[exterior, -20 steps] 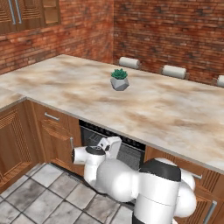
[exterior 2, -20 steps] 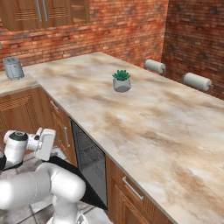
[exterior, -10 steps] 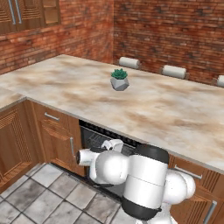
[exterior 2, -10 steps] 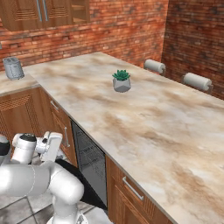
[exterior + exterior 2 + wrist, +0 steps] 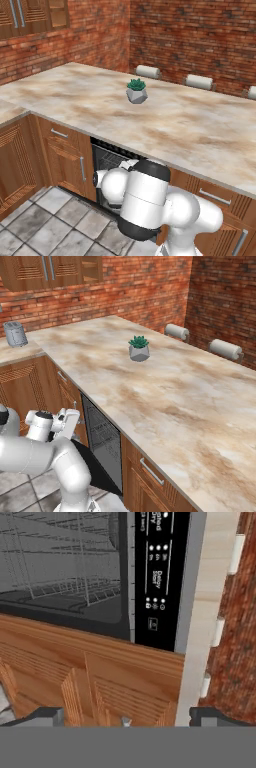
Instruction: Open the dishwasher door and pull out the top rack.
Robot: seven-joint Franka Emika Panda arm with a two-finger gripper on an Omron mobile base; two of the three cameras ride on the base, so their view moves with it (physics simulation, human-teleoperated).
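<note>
The dishwasher door [image 5: 97, 468] is a black panel shut in front of the cavity. Behind the door sits the grey wire top rack [image 5: 55, 557], still within the dark walls; its wires also show in the cavity [image 5: 107, 160]. My gripper [image 5: 125, 717] is open and holds nothing. It hovers in front of the wooden cabinet beside the door, rolled on its side. In the right base view the gripper [image 5: 67, 421] is just left of the dishwasher's mouth, in front of the shut door. My own arm hides the door in the left base view.
The black control strip [image 5: 155, 577] runs along the top of the door under the marble counter [image 5: 150, 391]. Brown cabinets [image 5: 65, 155] flank the dishwasher. A small potted plant [image 5: 136, 91] stands on the counter, with white stool backs behind it. Tiled floor [image 5: 45, 225] lies below.
The arm has swung in front of the dishwasher, carrying the open gripper a little closer to the door. The door and rack have not moved.
</note>
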